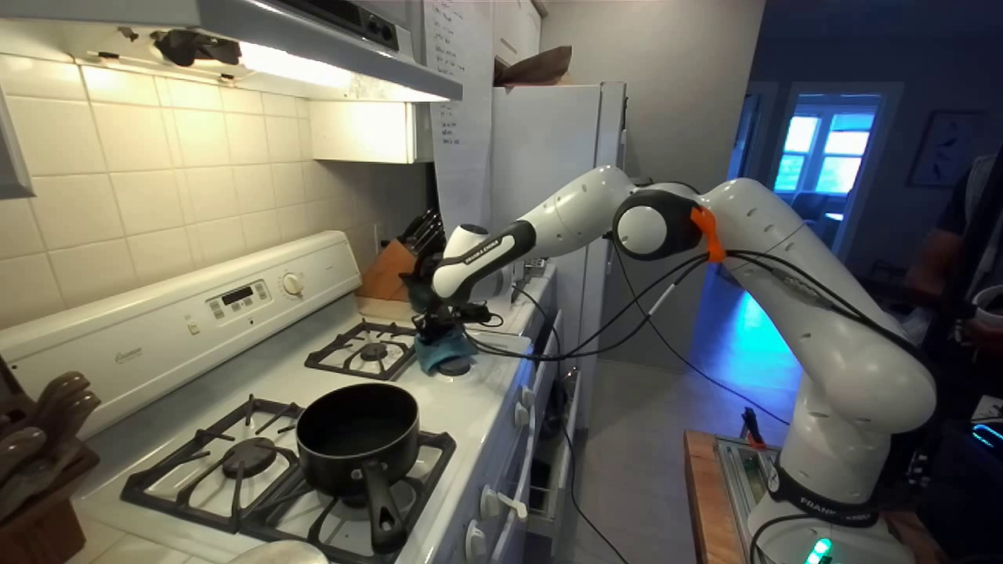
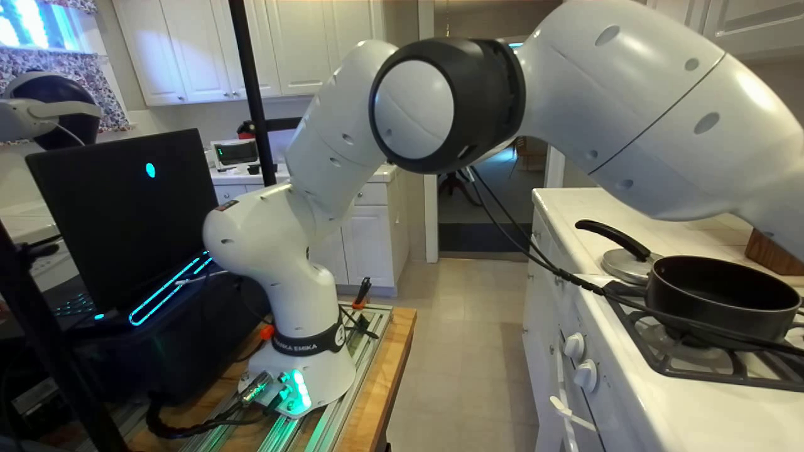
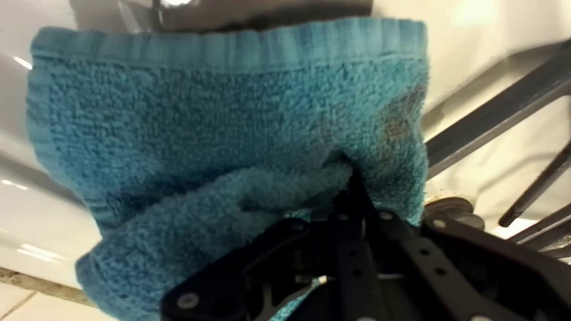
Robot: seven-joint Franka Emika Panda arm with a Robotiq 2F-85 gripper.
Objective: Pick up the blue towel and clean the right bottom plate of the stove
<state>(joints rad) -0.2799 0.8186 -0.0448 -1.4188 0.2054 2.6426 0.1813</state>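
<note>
The blue towel (image 3: pixel 214 111), teal with a ribbed hem and a brownish stain near one edge, fills much of the wrist view. My gripper (image 3: pixel 353 185) is shut on a bunched fold of it, the fingertips partly sunk in the cloth. In an exterior view the gripper (image 1: pixel 443 323) points down over the front right of the white stove (image 1: pixel 313 384). There the towel (image 1: pixel 440 349) drapes beside and partly over the dark round cap of the right bottom plate (image 1: pixel 454 366). The rest of that plate is covered or hard to make out. Towel and gripper lie outside the remaining exterior view.
A black saucepan (image 1: pixel 356 431) stands on the front left grate, handle toward the front edge. Behind the towel lies the back right grate (image 1: pixel 368 351). A knife block (image 1: pixel 388 270) stands past the stove's far end. A cable (image 1: pixel 580 352) hangs from the arm.
</note>
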